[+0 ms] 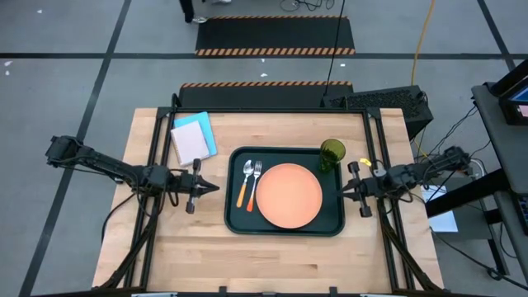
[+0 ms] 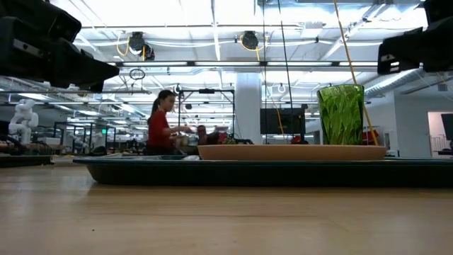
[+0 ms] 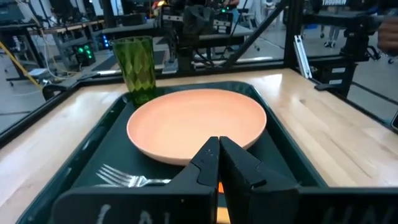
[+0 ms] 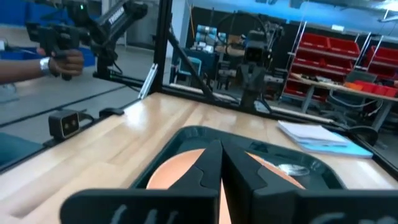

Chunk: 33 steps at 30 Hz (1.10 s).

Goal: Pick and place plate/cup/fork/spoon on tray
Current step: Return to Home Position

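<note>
Your left tool [image 1: 214, 188], right tool [image 1: 346, 191]: both pressed together, flanking dark green rectangular tray [image 1: 234, 216] on wooden surface [image 1: 272, 264]. Tray holds round salmon-orange plate [image 1: 289, 195], translucent green cup [image 1: 332, 153], orange-handled fork [image 1: 254, 185], orange-handled spoon [image 1: 245, 182].

The left arm [image 1: 107, 167] comes in from the left edge of the high view, stretched nearly straight, with the left end effector [image 1: 213, 188] pointing inward toward the middle. The right arm [image 1: 421, 171] mirrors it from the right side, and the right end effector [image 1: 346, 191] points back at the left one, the two well apart. In the wrist views the left fingers [image 3: 245, 168] and the right fingers [image 4: 202, 171] are pressed together, tip to tip, holding nothing.
</note>
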Tool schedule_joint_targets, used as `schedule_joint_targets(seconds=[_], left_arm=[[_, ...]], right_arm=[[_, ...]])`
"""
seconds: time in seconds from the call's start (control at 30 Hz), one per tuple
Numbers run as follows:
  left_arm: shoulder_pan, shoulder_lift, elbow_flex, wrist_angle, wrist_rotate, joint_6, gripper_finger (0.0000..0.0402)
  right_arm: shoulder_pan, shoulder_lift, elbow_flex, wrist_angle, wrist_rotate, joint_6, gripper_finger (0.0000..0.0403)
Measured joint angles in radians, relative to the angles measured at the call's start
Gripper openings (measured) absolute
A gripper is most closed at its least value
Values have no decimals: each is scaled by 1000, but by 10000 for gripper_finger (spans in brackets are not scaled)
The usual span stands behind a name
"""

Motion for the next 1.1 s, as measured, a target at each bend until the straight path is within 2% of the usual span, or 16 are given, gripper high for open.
schedule_joint_targets(seconds=[0.17, 0.53, 0.8, 1.1], left_arm=[[0, 0, 0, 14, -4, 2, 14], [0, -7, 0, 17, -8, 19, 14], [0, -8, 0, 29, -9, 20, 14], [0, -7, 0, 39, -24, 21, 14]], right_arm=[[0, -49, 0, -46, -6, 0, 0], [-17, -49, 0, -67, 2, -72, 0], [-166, -36, -36, -30, -7, -97, 0], [-340, -37, -37, -38, -159, -48, 0]])
